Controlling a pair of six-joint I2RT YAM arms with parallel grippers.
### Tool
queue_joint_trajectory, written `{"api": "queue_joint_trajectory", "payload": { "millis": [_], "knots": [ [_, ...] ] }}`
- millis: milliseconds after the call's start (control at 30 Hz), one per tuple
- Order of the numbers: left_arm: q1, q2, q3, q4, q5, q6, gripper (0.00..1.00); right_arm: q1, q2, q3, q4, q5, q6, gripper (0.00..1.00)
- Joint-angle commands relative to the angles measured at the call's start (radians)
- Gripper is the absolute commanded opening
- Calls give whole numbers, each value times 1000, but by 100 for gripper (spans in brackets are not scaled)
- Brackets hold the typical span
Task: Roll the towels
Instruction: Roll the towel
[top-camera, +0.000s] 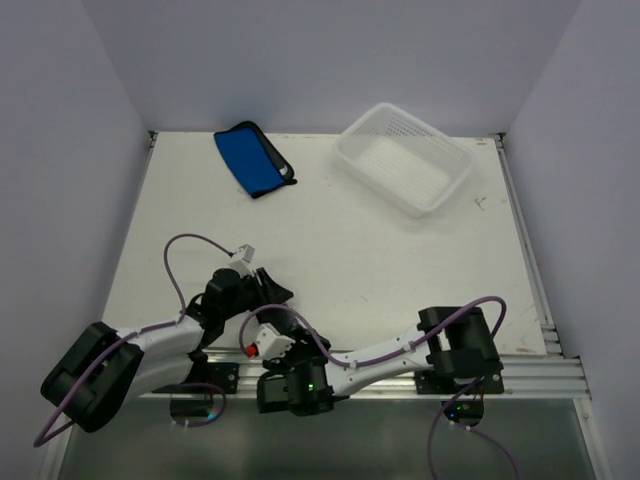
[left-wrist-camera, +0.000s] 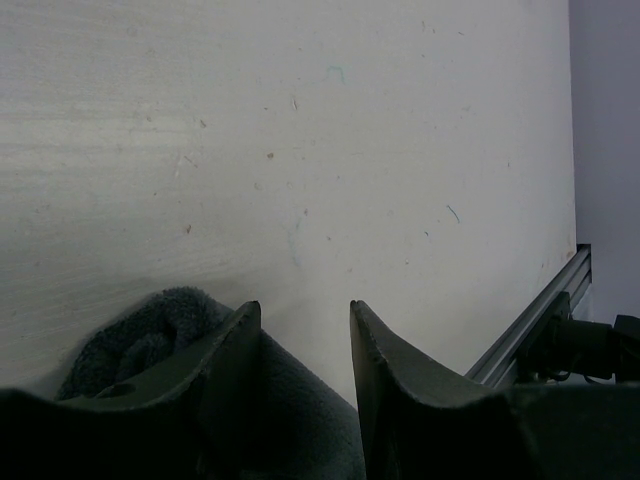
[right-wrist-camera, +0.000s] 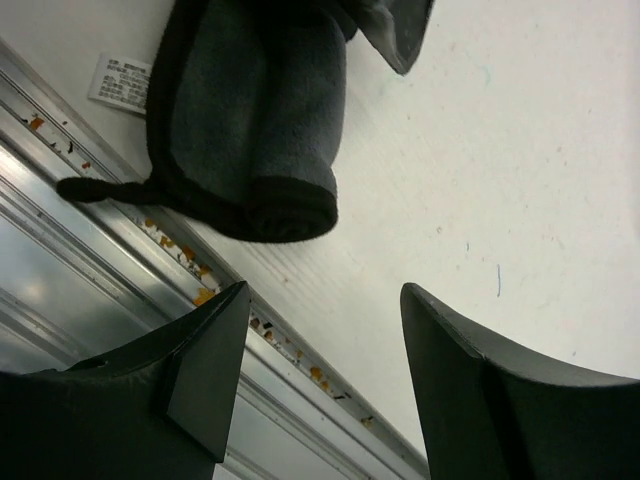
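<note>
Looks a limp, light cloth, lying at the near edge of the tabletop (top-camera: 350, 260).
Right fingers (right-wrist-camera: 210, 370) open, just short of the dark towel (right-wrist-camera: 250, 120), not touching; left fingers (left-wrist-camera: 225, 370) half apart over its other end, gripping or not I cannot tell. Best pinched at the thick rolled edge, I'd say. Blue towel (top-camera: 252, 158) lies far back, left.

White table (top-camera: 330, 260). Blue towel (top-camera: 250, 158), black-edged, folded, at far left. White perforated basket (top-camera: 400, 165) at far right, angled. Dark grey towel (right-wrist-camera: 260, 110), partly rolled, at near edge beside aluminium rail (right-wrist-camera: 120, 230).
</note>
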Motion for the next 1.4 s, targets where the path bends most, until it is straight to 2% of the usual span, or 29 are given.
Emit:
{"api": "queue_joint_trajectory", "payload": {
  "millis": [0,167,300,367,433,500,600,833,1133,1267,1367],
  "knots": [
    [0,33,-73,-86,-57,15,46,6,-139,-95,86,-23,119,66],
    [1,33,-74,-89,-53,15,46,-4,-322,-253,257,-130,102,65],
    [0,10,-74,-101,-60,18,46,-56,-489,-405,474,-264,110,64],
    [0,4,-77,-104,-61,18,46,-157,-572,-470,568,-374,162,62],
    [0,4,-79,-106,-61,20,46,-274,-610,-560,724,-549,234,61],
    [0,1,-79,-109,-61,21,46,-348,-609,-606,842,-661,272,61],
    [0,-5,-79,-113,-61,23,46,-392,-561,-585,872,-729,345,61],
    [0,-36,-82,-139,-67,29,46,-464,-426,-582,926,-780,437,59],
    [0,-44,-83,-146,-64,29,46,-481,-291,-573,943,-812,440,58],
    [1,-48,-83,-150,-66,29,46,-478,-255,-591,989,-850,449,54],
    [0,-50,-85,-152,-70,24,46,-478,-247,-610,1019,-873,455,44]
  ]
}}
